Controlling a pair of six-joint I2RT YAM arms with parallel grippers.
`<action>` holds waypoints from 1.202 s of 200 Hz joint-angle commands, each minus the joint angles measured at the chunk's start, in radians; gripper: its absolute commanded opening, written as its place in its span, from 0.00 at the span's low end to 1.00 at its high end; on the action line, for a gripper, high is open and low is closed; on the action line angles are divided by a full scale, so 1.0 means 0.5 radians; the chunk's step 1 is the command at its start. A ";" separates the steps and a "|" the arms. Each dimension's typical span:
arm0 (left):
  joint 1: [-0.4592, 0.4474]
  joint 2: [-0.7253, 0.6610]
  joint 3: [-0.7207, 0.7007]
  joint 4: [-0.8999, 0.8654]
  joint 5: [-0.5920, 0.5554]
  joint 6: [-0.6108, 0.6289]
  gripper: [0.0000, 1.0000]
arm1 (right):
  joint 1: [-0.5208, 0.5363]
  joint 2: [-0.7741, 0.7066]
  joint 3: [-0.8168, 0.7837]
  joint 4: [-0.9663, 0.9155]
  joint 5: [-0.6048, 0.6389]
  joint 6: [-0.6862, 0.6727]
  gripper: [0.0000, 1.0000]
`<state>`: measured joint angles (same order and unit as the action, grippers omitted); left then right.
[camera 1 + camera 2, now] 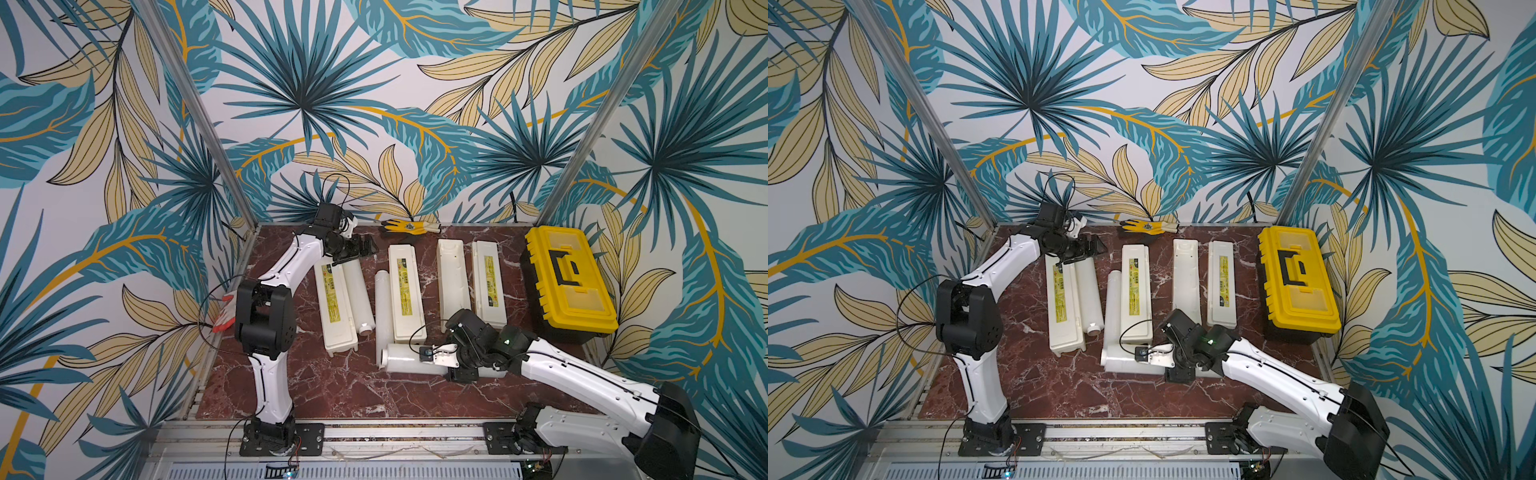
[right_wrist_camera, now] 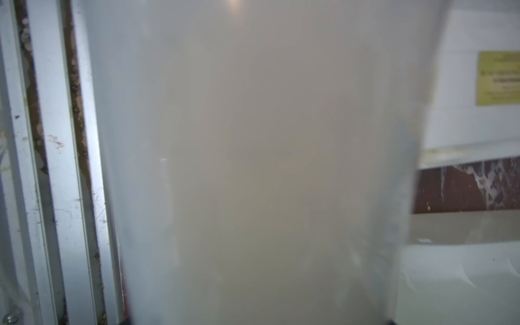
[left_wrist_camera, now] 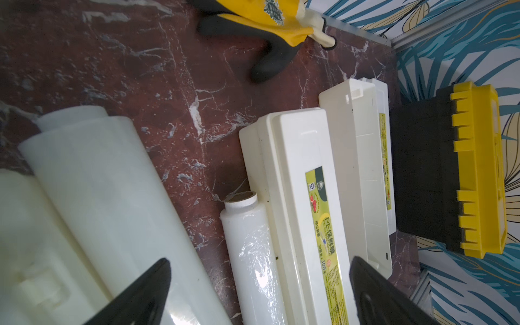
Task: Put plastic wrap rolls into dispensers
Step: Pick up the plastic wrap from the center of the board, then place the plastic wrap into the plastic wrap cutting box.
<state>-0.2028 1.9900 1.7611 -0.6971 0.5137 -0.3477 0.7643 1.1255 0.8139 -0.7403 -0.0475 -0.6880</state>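
Note:
Three plastic wrap rolls show in both top views. One roll (image 1: 356, 296) lies against the right side of the left dispenser (image 1: 332, 309). Another roll (image 1: 384, 316) lies left of the shut middle dispenser (image 1: 406, 299). The crosswise roll (image 1: 409, 357) near the front sits in my right gripper (image 1: 459, 353), which is shut on it; this roll (image 2: 253, 168) fills the right wrist view. The right dispenser lies open, base (image 1: 453, 276) beside labelled lid (image 1: 490, 286). My left gripper (image 1: 365, 249) hangs open above the left roll's far end, its fingers (image 3: 152, 284) apart and nothing between them.
A yellow-black toolbox (image 1: 569, 282) stands at the right edge. A yellow glove (image 1: 409, 226) lies at the back wall, and an orange-white glove (image 1: 224, 311) hangs off the left edge. Aluminium rails (image 2: 56, 168) run along the front.

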 commanded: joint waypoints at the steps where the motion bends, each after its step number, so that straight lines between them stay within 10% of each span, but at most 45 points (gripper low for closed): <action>1: 0.017 0.027 0.123 0.001 0.039 0.005 1.00 | -0.164 -0.054 0.170 0.273 0.073 0.483 0.45; 137: 0.029 0.086 0.136 0.001 0.015 -0.022 1.00 | -0.700 0.884 1.314 0.175 0.886 2.235 0.39; 240: 0.048 0.127 0.112 0.001 -0.003 -0.035 1.00 | -0.839 1.383 1.548 0.328 0.989 2.337 0.40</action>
<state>-0.1936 2.0388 1.7935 -0.6971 0.5163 -0.3668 0.3725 1.8320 1.5196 -0.6704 0.3843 0.4820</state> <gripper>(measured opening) 0.995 0.702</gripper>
